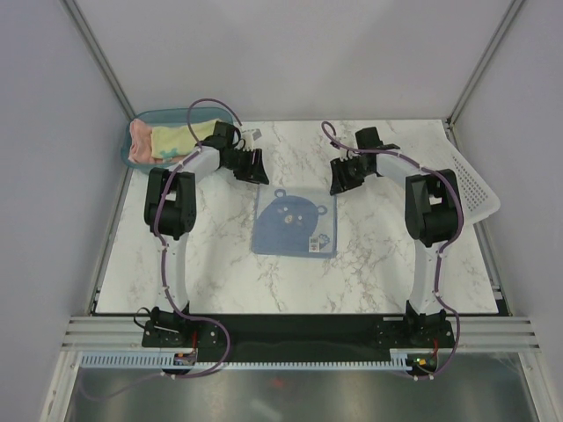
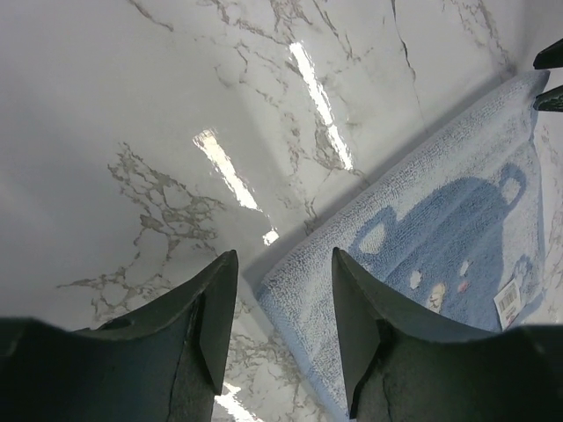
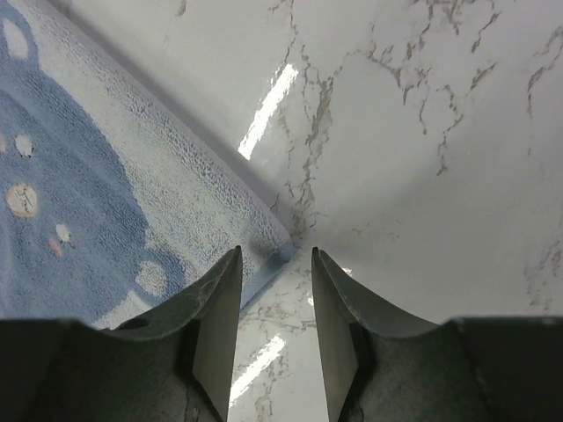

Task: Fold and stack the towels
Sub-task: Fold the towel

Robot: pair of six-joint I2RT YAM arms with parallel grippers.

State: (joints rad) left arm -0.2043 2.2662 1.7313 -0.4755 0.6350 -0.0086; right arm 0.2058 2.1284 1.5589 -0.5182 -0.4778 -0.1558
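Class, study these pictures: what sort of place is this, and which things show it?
Probably a robotics lab test cell, not a home: plain grey walls box in a marble-look table, with the left arm and right arm bolted at its edge.

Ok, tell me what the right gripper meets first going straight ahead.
Probably the corner of the light blue towel, lying flat on the marble table; the right gripper points right at it.
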